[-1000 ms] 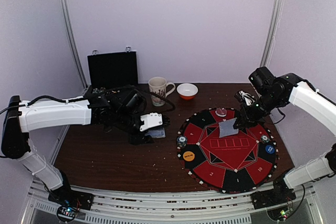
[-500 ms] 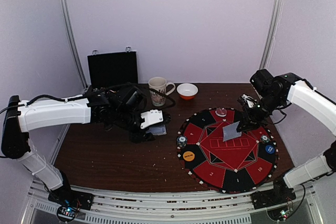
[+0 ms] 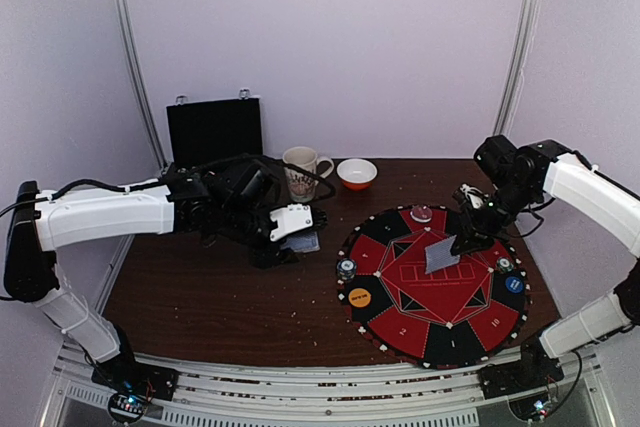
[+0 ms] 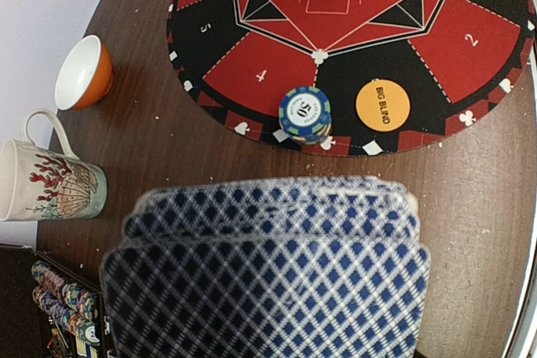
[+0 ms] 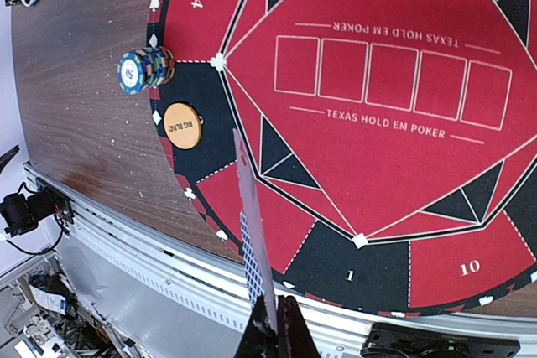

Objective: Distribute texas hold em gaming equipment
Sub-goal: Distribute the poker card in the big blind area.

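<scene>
Above the far side of the red-and-black mat [image 3: 430, 319], the right gripper [image 3: 460, 243] pinches one playing card [image 3: 438, 255], while left of the mat the left gripper [image 3: 297, 237] clamps the blue-checked deck [image 4: 268, 274] above the table [image 3: 200, 297].

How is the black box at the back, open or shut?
Open. The black case has its lid standing upright, and the left wrist view shows rows of poker chips lying inside it.

Lab booth: plain walls [image 3: 330, 47], aluminium rails [image 3: 300, 379]
</scene>
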`<state>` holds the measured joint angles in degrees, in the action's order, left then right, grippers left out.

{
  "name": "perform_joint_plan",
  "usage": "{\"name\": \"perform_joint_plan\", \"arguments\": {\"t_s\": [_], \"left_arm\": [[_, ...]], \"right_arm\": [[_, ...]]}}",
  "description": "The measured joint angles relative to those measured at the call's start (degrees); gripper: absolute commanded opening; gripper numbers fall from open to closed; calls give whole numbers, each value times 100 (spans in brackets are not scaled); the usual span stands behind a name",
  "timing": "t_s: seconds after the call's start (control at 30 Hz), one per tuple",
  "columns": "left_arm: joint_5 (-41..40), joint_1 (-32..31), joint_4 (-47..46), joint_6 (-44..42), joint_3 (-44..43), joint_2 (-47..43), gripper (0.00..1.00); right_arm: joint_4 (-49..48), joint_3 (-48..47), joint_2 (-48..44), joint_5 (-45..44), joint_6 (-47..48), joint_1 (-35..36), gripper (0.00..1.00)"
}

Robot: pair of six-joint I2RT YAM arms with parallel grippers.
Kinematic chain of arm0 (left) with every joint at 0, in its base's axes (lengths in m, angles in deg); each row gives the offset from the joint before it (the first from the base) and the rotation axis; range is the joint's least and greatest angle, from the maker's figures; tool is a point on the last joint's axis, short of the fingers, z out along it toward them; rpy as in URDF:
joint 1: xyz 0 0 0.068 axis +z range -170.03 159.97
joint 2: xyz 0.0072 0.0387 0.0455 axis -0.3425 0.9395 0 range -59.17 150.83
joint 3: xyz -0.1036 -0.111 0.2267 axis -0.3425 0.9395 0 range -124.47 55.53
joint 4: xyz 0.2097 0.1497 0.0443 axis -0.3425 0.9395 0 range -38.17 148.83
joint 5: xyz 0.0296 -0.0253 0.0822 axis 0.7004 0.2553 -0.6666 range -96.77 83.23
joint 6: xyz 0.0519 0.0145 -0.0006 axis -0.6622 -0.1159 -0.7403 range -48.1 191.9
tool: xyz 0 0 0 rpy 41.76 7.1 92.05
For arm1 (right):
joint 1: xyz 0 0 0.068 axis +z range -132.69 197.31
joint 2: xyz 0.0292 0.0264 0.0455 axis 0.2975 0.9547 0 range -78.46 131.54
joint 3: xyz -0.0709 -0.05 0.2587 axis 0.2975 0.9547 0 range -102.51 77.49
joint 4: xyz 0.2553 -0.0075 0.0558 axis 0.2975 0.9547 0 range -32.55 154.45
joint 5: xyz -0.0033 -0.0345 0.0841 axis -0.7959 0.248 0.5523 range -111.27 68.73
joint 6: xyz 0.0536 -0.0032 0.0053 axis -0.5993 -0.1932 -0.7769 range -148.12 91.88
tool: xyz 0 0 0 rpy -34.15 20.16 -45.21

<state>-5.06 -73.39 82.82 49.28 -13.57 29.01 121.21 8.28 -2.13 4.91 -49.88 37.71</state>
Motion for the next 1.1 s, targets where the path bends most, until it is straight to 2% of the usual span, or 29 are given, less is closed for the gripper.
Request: {"name": "perform_joint_plan", "arguments": {"t_s": [0.5,0.7,0.8,0.9,1.1], "left_arm": [[0,52,-140,2,96,-79,56],[-2,85,-140,2,101,-111,56],[-4,94,-142,2,111,-114,56],[-2,94,-142,2,118,-114,56],[2,120,-142,2,120,-114,56]], "right_arm": [[81,258,-92,35,-122,-31,0],[-92,450,-92,424,-66,46,0],[-428,625,-70,660,-74,378,0],[-933,848,111,911,-94,1032,0],[-1871,1167,1073,1316,-15,1943,0]]}}
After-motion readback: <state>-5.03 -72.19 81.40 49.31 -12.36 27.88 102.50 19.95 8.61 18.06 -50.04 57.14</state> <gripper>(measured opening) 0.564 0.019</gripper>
